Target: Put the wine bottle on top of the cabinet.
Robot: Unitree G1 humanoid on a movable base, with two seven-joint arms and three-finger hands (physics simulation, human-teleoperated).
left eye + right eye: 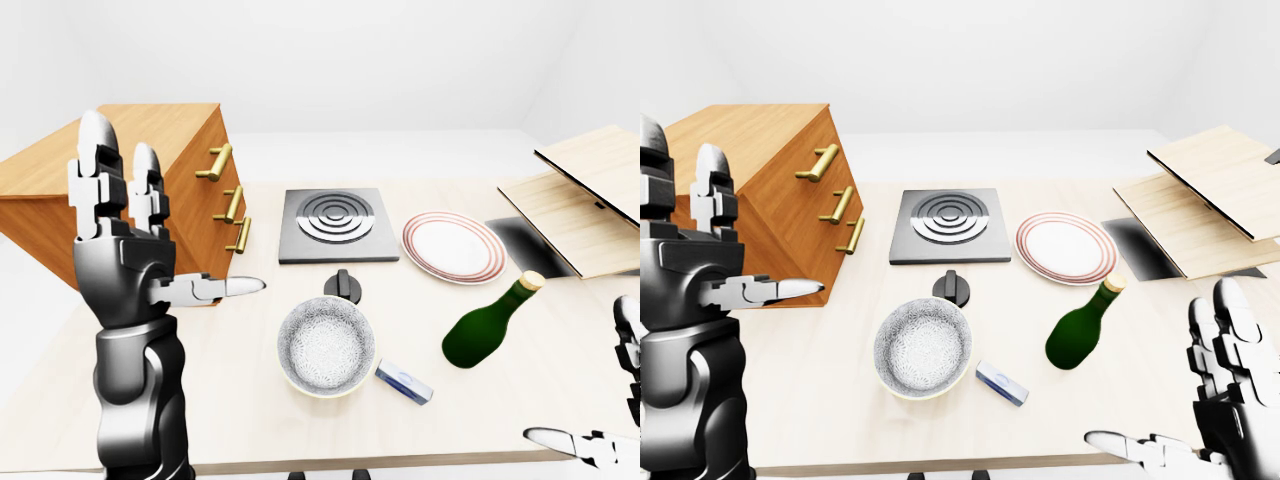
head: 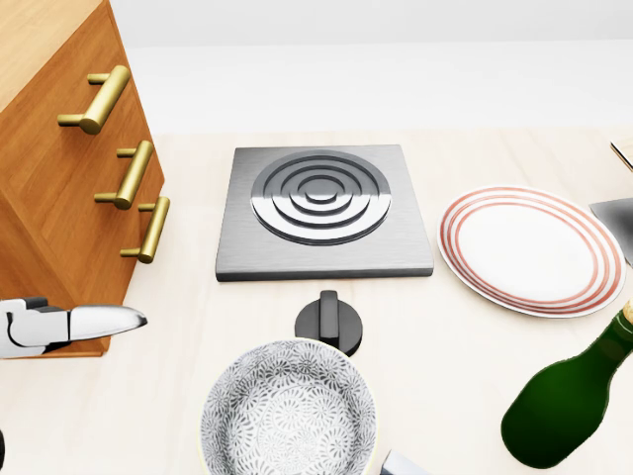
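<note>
Standing upright on the bench (image 1: 250,400): dark green wine bottle (image 1: 487,327) with tan cap, below striped plate (image 1: 453,247), right of patterned bowl (image 1: 326,346). Cabinet (image 1: 130,190) far left. Left hand (image 1: 125,260) and right hand (image 1: 1215,400) both spread, empty.

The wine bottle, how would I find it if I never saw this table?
Start at the square grey stove plate in the middle of the pale wooden table. To its right sits a round white plate with red rings; just below that stands the dark green glass wine bottle, the only green thing there.
</note>
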